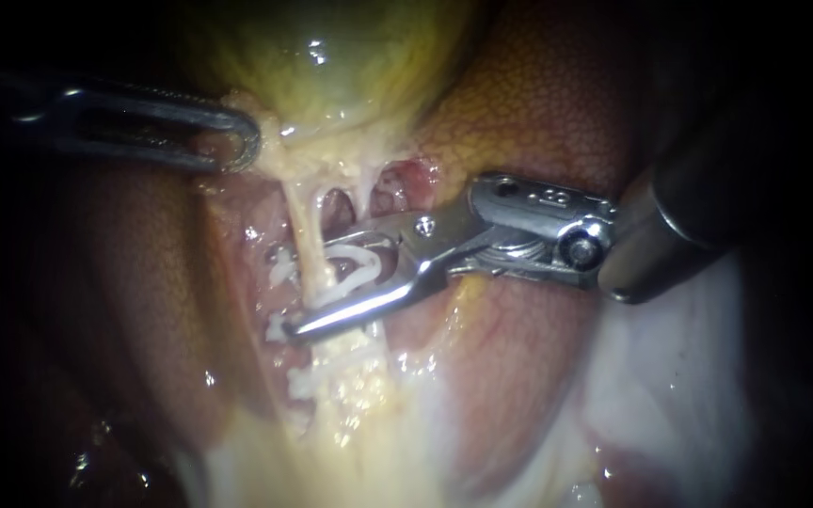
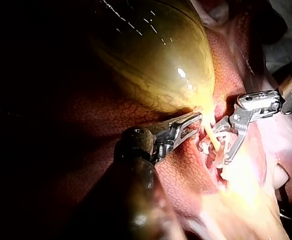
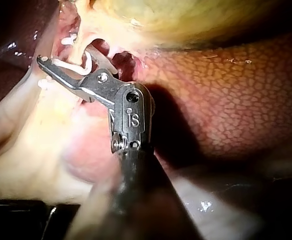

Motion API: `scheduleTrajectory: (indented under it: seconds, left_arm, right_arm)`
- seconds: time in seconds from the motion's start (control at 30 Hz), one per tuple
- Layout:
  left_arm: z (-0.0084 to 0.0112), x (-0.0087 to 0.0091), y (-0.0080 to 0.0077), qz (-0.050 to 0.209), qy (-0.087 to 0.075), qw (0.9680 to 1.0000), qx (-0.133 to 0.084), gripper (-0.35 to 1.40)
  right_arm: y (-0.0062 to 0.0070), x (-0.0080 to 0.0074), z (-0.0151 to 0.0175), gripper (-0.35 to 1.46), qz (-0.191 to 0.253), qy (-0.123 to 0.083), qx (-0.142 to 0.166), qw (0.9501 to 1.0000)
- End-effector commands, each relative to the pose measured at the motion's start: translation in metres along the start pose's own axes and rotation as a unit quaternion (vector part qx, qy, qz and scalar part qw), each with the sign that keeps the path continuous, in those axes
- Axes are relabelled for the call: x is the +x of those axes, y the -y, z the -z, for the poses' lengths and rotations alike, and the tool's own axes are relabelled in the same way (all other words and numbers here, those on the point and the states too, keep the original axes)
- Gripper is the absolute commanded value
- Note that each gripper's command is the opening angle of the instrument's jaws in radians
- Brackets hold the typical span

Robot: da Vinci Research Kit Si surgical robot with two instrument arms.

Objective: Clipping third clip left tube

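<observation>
Left tube [image 1: 305,235], pale strand at frame centre under gallbladder [image 1: 331,56], fixed clips [image 1: 280,271] on it, right tool [image 1: 312,287] from right, jaws wide, carrying open clip [image 1: 361,268] astride tube, left tool [image 1: 245,141] upper left, clamped on gallbladder's neck, liver [image 1: 538,122] behind.

Gallbladder [image 1: 331,56] was a glossy yellow-green bulge with wet highlights on it, narrowing down into stringy pale tissue. Liver [image 1: 538,122] sat right up against it, reddish-brown with that fine pebbled pattern, which showed way clearer in the right wrist view [image 3: 225,100]. Under all that was a spread of soft yellowish fat [image 1: 359,442], and toward the lower right of the endoscope view there was a patch of whitish, filmy tissue [image 1: 670,376].
</observation>
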Motion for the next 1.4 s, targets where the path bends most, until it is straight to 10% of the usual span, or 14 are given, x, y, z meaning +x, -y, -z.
scheduleTrajectory:
  seconds: [0.03, 0.43, 0.8, 1.4]
  left_arm:
    - [-0.0001, 0.0, 0.0, 0.0, 0.0, 1.0, 0.0, -0.35]
    - [-0.0001, 0.0, 0.0, 0.0, 0.0, 1.0, 0.0, -0.35]
    - [-0.0001, 0.0, -0.0001, 0.0, 0.0, 1.0, 0.0, -0.35]
    - [-0.0001, 0.0, -0.0001, 0.0, 0.0, 1.0, 0.0, -0.35]
  right_arm:
    - [0.0002, 0.0004, 0.0001, 0.41, -0.001, -0.007, 0.004, 1.0]
    - [0.0008, 0.0036, 0.0003, 0.26, -0.008, -0.033, 0.005, 0.9994]
    - [0.0008, 0.0039, 0.0003, -0.34, -0.039, -0.035, 0.002, 0.9986]
    - [0.0004, 0.0036, 0.0004, -0.35, -0.053, -0.035, 0.001, 0.998]
